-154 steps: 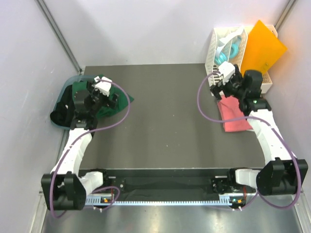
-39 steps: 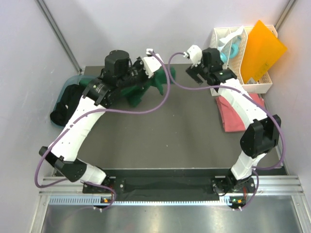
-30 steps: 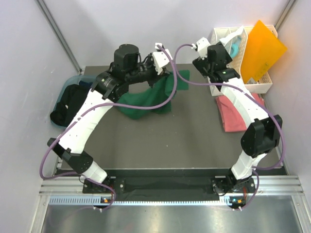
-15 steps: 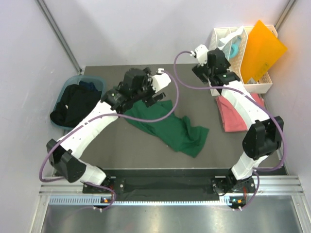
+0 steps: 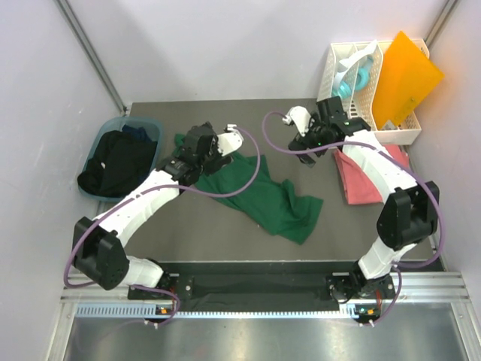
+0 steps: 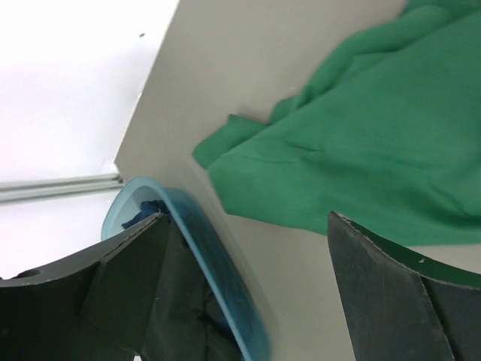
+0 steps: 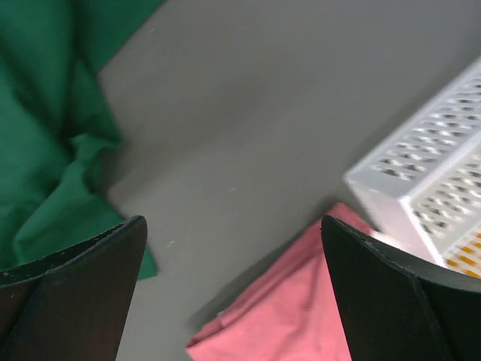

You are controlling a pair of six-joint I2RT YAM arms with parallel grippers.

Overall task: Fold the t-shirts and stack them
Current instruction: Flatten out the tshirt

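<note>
A blue bin point(image 5: 154, 124) sits beside one finger of the left gripper point(image 6: 248, 226) and holds the dark shirts point(image 5: 116, 162), heaped and apparently waiting their turn. The left gripper's jaws stand wide with nothing held between them. Just beyond their other finger lies the green t-shirt point(image 5: 263, 197), rumpled and stretched diagonally toward the near edge. It looks laid out for folding but not yet flattened. Its nearest corner lies just ahead of the open jaws, an easy hem to pinch.

The right gripper point(image 7: 233, 222) is also spread wide and empty, hovering over the bare strip between two garments. The green cloth is off one finger and the coral pink t-shirt point(image 5: 361, 184) off the other. That shirt lies compact by the right edge, likely the start of the stack. The white rack point(image 5: 334, 75) stands close past that same finger, with the orange sheet point(image 5: 406, 75) leaning behind it, so room is tight there. The open space lies near the table's back and front left.
</note>
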